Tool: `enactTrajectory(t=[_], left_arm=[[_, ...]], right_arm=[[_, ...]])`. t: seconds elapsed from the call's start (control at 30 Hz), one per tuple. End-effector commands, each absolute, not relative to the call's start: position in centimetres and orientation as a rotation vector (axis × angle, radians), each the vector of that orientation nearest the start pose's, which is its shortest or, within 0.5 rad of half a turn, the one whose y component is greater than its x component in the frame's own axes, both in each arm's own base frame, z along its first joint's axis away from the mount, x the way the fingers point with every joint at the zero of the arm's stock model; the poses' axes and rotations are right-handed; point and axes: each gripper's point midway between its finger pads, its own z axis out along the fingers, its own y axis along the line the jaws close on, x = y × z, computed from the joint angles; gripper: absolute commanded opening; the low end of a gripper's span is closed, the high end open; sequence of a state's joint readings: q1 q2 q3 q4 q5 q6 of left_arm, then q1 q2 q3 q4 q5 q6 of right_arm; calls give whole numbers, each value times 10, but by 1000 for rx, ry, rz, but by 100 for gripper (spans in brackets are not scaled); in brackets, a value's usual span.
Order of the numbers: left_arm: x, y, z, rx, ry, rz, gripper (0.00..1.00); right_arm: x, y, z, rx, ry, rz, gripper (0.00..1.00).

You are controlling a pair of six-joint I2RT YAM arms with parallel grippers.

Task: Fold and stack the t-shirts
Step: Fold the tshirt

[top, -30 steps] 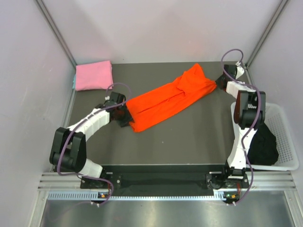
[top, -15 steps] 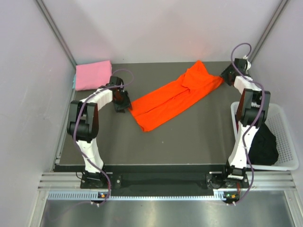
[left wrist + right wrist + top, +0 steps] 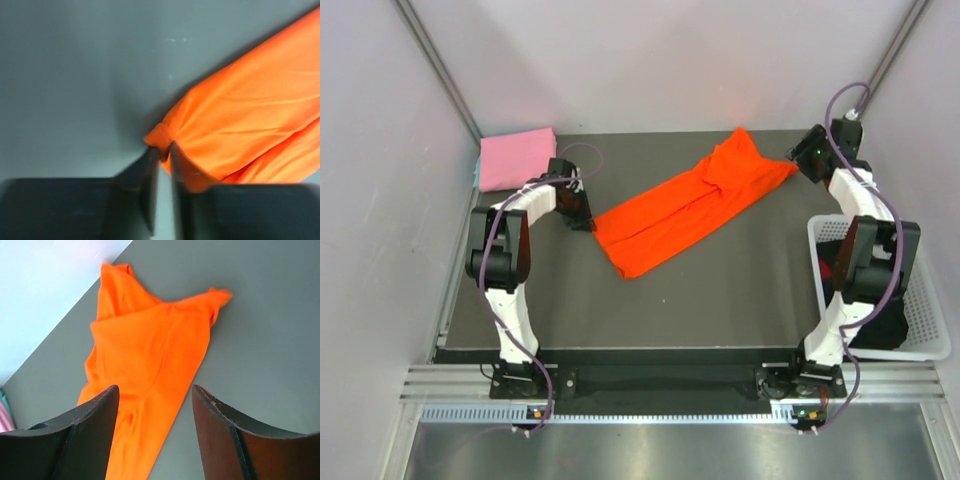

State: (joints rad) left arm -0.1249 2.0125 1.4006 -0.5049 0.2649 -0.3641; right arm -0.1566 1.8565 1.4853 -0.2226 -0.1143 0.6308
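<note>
The orange-red t-shirt (image 3: 680, 210) lies as a long folded band running diagonally across the dark table, also seen in the left wrist view (image 3: 240, 125) and the right wrist view (image 3: 145, 350). My left gripper (image 3: 583, 216) is at its near-left corner, and the left wrist view shows that gripper (image 3: 161, 149) shut on a small pinch of that corner's hem. My right gripper (image 3: 808, 156) hovers open just beyond the shirt's far-right end, with nothing held between its fingers (image 3: 155, 390). The pink t-shirt (image 3: 517, 158) lies folded in the far-left corner.
A white lattice basket (image 3: 926, 300) with a black cloth (image 3: 880, 310) in it stands off the table's right edge, beside the right arm. Grey walls close in the table at the back and on both sides.
The left gripper swung to the shirt's near-left corner and closed on it. The right gripper opened, released the shirt's far-right end and rose. The shirt shifted slightly.
</note>
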Motion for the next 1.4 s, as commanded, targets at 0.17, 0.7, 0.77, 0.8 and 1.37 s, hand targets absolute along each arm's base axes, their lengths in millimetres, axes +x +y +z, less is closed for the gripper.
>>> enactTrajectory(t=[0.17,0.7,0.77,0.8,1.37], left_arm=[[401,-103,33,-317,2808,-427,0],[236,-107,52,-501,2849,-424,0],[235,-119,60,-522,2832,-511,0],[231,-126,63,-559,2831,-574,0],[268,-55,106,-673,2644,-7,36]], right_arm=[[477,21,192,603,2097,508,60],[424,87,129,457,2141,639,63],[440,85,125,434,2163,622,64],[456,87,123,409,2179,636,64],[564,59,89,565,2165,734,62]])
